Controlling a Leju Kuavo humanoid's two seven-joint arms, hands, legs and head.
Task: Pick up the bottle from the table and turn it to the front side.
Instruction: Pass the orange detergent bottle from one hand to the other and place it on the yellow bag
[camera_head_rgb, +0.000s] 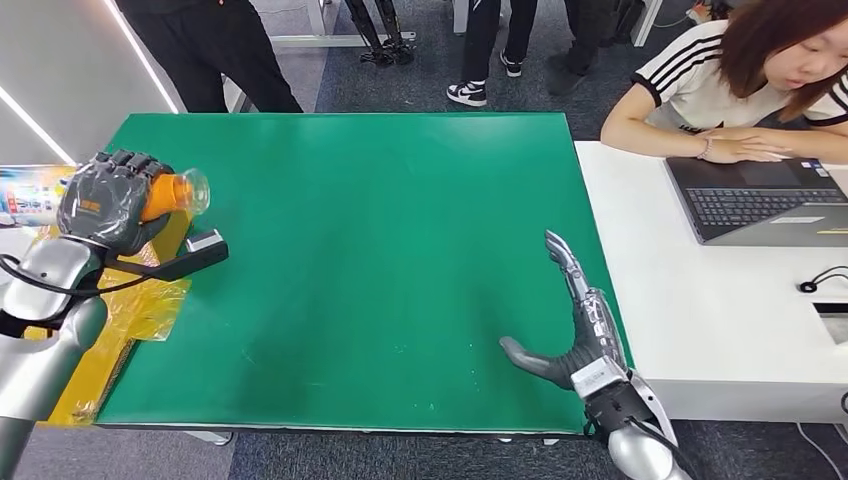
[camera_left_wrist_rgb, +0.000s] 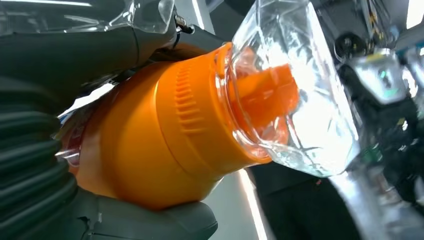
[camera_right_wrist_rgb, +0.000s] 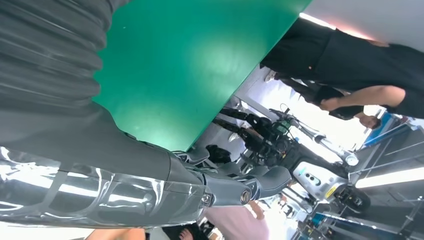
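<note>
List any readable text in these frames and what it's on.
None reads clearly.
Left hand: small orange mark on its cover, too small to read.
Bottle: orange neck and clear cap show.
Bottle's label: colourful print, blurred.
Laptop: key legends too small.

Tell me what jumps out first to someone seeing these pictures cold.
The orange bottle with its clear cap, gripped by the left hand and held up over the left edge of the green table, draws the eye first. Next is the right hand, fingers spread and holding nothing, at the table's near right corner. Beside it, a person sits at a laptop on the white table.
</note>
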